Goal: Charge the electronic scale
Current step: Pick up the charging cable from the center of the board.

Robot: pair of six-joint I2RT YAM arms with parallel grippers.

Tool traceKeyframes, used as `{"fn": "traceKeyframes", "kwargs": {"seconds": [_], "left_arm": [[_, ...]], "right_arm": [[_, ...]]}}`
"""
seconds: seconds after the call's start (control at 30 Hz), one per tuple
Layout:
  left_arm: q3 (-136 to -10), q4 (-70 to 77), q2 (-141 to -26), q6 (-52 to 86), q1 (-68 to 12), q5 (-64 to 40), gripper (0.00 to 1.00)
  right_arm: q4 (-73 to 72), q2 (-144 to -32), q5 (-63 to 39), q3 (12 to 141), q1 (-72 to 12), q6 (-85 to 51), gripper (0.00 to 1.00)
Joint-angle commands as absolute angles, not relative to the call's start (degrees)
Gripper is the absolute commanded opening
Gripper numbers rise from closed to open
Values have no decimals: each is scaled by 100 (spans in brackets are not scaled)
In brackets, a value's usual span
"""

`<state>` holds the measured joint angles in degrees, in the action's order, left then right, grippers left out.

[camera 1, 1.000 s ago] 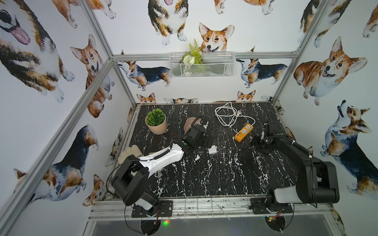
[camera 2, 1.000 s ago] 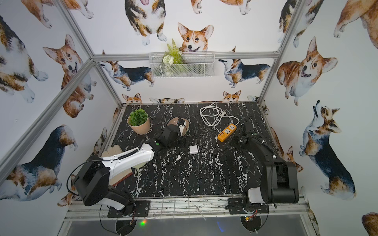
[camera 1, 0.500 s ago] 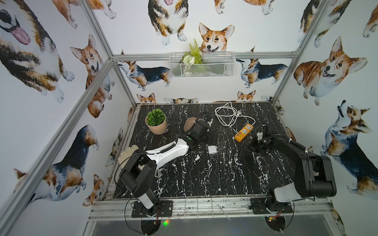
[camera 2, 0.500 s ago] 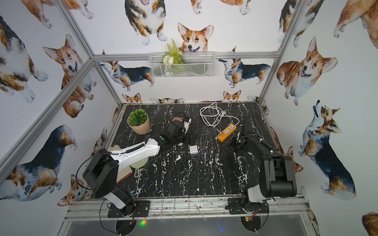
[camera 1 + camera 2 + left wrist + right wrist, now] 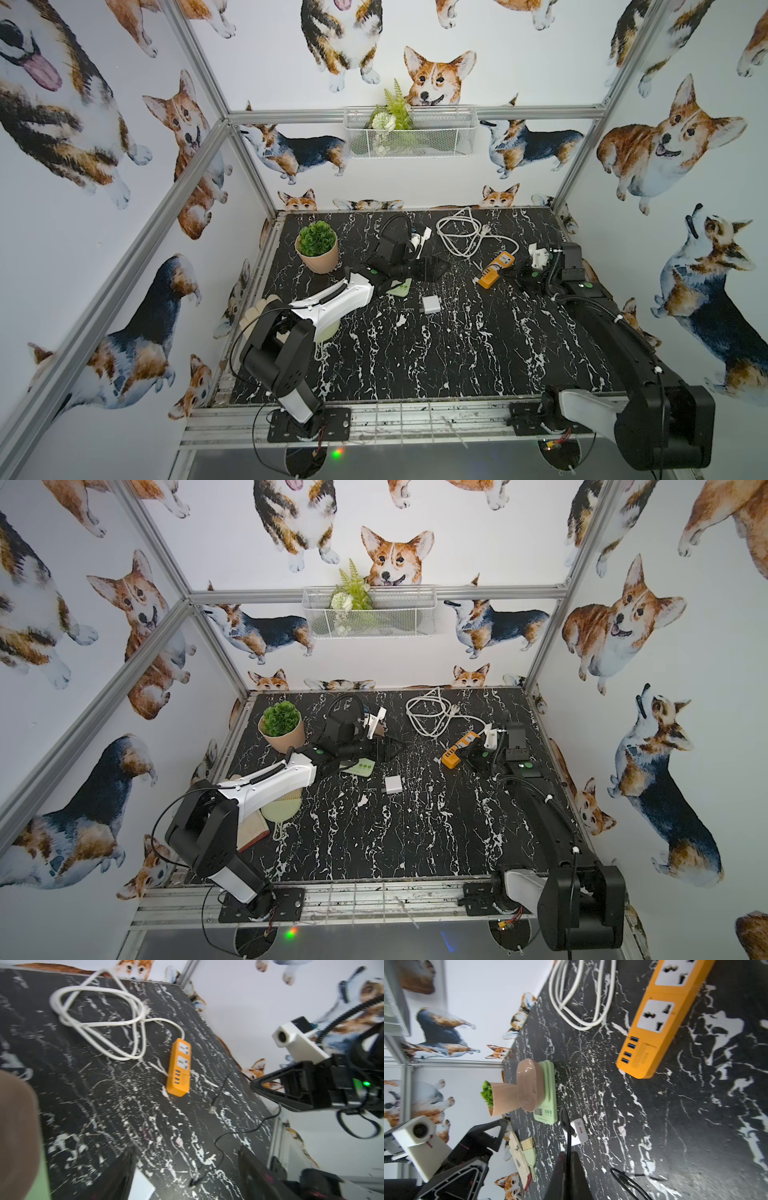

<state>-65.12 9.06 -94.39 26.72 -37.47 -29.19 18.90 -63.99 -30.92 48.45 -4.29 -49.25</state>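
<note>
Top views overlook the table (image 5: pixel 457 353); wrist views hug it.

**Premises: enclosed robot test cell, laboratory type**

Aluminium frame (image 5: pixel 291 116) carries panels papered with corgi prints (image 5: pixel 438 79). Left arm (image 5: pixel 336 301) and right arm (image 5: pixel 615 332) are bolted to a rail (image 5: pixel 415 419) along the near edge of a black marble-pattern tabletop (image 5: pixel 457 353). Wire basket (image 5: pixel 436 137) of greenery hangs on the back panel

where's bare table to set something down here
Bare: the front middle of the table, between the white adapter and the front rail. Crowded: the back, with plant pot, scale, coiled white cable and orange power strip; a book lies front-left.
</note>
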Motion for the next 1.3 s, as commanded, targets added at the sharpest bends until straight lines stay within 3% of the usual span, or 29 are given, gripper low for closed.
{"fn": "traceKeyframes", "kwargs": {"seconds": [0.0,0.2,0.8,1.1,1.27], "left_arm": [[-6381,2023,-9412,3098,-3744,-3821,69],[-6051,2818,-9349,3348,-3762,-3842,58],[-5913,3743,-9330,3583,-3893,-3999,51],[-5959,3885,-9354,3577,-3900,-4095,32],[-5959,3928,-9376,3600,-3907,-4131,28]], "right_arm": [[1173,-6017,-3287,4821,-565,-5922,0],[531,-5706,-3362,4847,-891,-6645,0],[-447,-5607,-3472,4737,-1317,-7515,0],[-793,-5660,-3515,4632,-1374,-7690,0],[-868,-5634,-3516,4614,-1371,-7734,0]]}}
